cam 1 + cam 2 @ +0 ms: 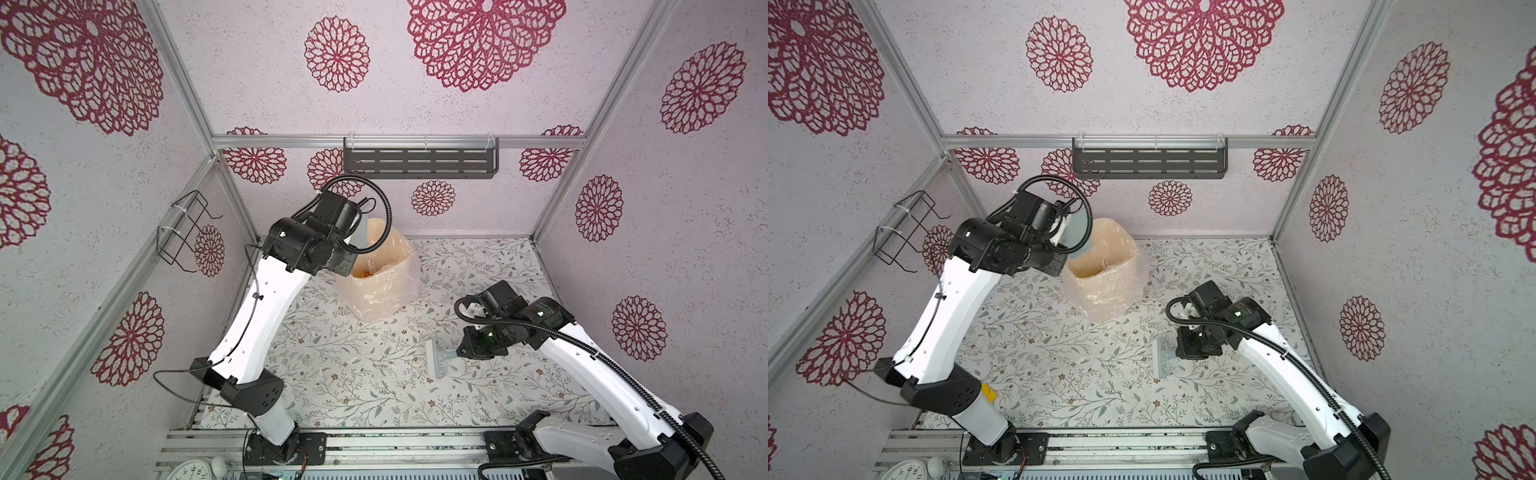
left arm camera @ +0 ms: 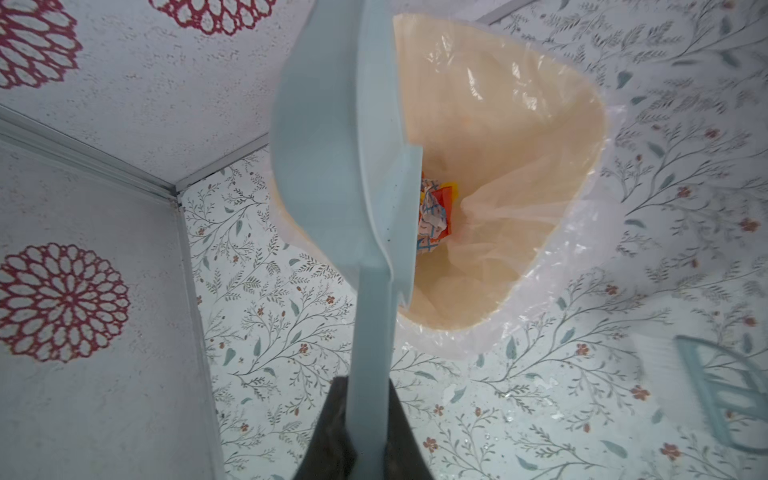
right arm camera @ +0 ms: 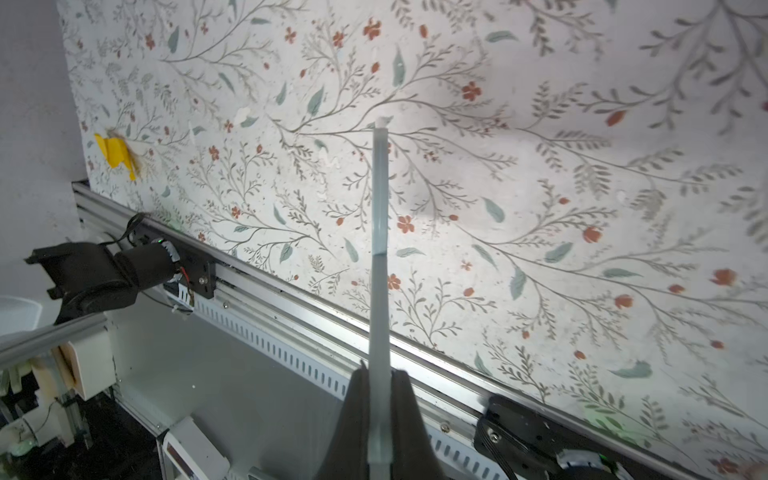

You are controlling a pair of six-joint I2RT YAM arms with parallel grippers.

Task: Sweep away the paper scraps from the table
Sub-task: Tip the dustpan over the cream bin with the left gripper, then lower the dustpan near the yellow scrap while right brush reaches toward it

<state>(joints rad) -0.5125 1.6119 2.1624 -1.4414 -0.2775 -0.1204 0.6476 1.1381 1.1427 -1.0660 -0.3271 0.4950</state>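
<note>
Left gripper [image 2: 369, 399] pinches the dustpan [image 2: 332, 145], right gripper [image 3: 380, 386] the brush [image 1: 436, 357], well apart from 1 yellow scrap [image 3: 111, 151] near the left arm's base [image 1: 1005, 446].

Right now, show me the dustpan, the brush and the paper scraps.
dustpan [image 2: 328, 137], left wrist view, on its scoop.
brush [image 1: 435, 359], in a top view, on its bristle head.
paper scraps [image 2: 434, 212], left wrist view, middle of the crumpled heap.
</note>
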